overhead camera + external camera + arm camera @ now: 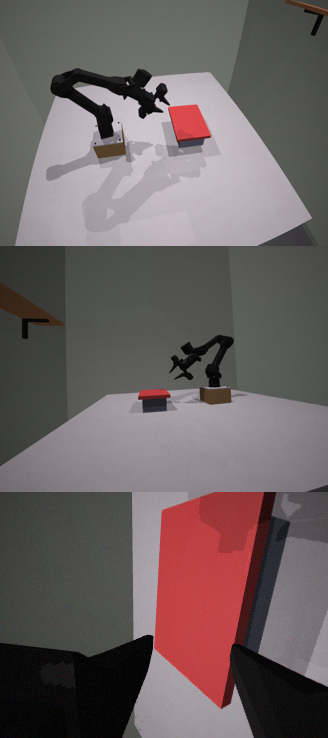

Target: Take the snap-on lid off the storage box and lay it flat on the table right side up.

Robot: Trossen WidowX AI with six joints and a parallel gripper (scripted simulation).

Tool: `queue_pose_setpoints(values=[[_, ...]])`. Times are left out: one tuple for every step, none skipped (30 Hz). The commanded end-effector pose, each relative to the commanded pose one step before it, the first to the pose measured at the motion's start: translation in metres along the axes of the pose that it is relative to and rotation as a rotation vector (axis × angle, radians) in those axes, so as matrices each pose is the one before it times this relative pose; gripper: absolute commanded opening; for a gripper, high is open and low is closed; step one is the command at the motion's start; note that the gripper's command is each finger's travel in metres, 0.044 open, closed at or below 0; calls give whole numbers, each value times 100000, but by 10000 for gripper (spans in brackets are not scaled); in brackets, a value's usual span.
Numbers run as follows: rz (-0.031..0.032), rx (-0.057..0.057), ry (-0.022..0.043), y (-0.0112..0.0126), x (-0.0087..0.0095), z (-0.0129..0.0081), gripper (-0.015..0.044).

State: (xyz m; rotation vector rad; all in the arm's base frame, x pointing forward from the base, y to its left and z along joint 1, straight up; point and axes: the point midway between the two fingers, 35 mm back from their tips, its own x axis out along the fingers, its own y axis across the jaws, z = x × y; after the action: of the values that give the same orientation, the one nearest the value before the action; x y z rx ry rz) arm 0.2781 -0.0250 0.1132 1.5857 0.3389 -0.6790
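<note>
A flat red lid [189, 122] [153, 394] [203, 602] sits on a grey-blue storage box [191, 143] [154, 405] [260, 607] on the white table [238, 172] [212, 436]. My gripper [164, 105] [174, 373] [191, 646] is open and empty. It hangs in the air just off the lid's edge on the arm's side, higher than the lid, with its fingers pointing toward the lid. In the wrist view the two dark fingertips frame the lid's near corner.
The arm stands on a brown base block [109, 148] [215, 395] left of the box in the top view. A wooden shelf [307, 7] [23, 307] on a black bracket hangs on the wall, far above the table.
</note>
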Motion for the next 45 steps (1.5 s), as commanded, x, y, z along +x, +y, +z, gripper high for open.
queue_pose_setpoints(values=[[-3327, 158, 275, -4202, 2514, 11, 235], [-16, -2, -3, -565, 298, 32, 235], [-6, -1, -1, -190, 92, 12, 235], [0, 0, 0, 0, 0, 0, 235], [0, 0, 0, 0, 0, 0, 235], [0, 0, 0, 0, 0, 0, 235], [1, 0, 0, 6, 23, -2, 235], [2, 0, 0, 13, 46, -3, 235], [3, 0, 0, 19, 69, -5, 235], [4, 0, 0, 24, 91, -6, 235], [-61, -150, 11, 14, 114, -9, 235], [8, 3, 0, 32, 131, -8, 235], [8, 4, 0, 33, 141, -8, 235], [8, 4, 0, 31, 143, -8, 235], [8, 3, 0, 30, 144, -8, 235], [8, 3, 0, 28, 145, -7, 235], [8, 3, 0, 27, 146, -7, 235], [9, 3, 0, 25, 147, -6, 235], [2, 7, -2, 22, 148, -5, 235], [9, 3, 0, 22, 148, -5, 235], [9, 3, 0, 20, 149, -5, 235], [9, 3, 0, 18, 149, -4, 235], [9, 3, 0, 17, 150, -4, 235], [9, 3, 0, 15, 151, -3, 235], [9, 3, 0, 13, 151, -3, 235], [9, 3, -1, 11, 152, -3, 235], [9, 3, -1, 10, 152, -2, 235], [9, 3, -1, 8, 153, -2, 235], [-35, 7, -37, -3, 152, 6, 235], [10, 3, 1, 5, 153, -1, 235], [10, 3, 1, 3, 154, 0, 235], [10, 3, 1, 1, 155, 0, 235], [10, 3, 1, -1, 155, 1, 235], [10, 3, 1, -3, 156, 1, 235], [10, 2, 1, -4, 156, 2, 235], [10, 2, 1, -6, 156, 2, 235], [-30, -114, 24, -17, 158, -1, 235], [13, 9, -1, -9, 157, 3, 235], [13, 9, -1, -11, 157, 4, 235], [5, -20, -1, -16, 158, 3, 235], [13, 11, -1, -15, 158, 5, 235], [13, 11, -1, -17, 158, 5, 235], [13, 11, -1, -19, 158, 6, 235], [13, 11, -1, -21, 158, 6, 235], [13, 11, -1, -23, 159, 7, 235]])
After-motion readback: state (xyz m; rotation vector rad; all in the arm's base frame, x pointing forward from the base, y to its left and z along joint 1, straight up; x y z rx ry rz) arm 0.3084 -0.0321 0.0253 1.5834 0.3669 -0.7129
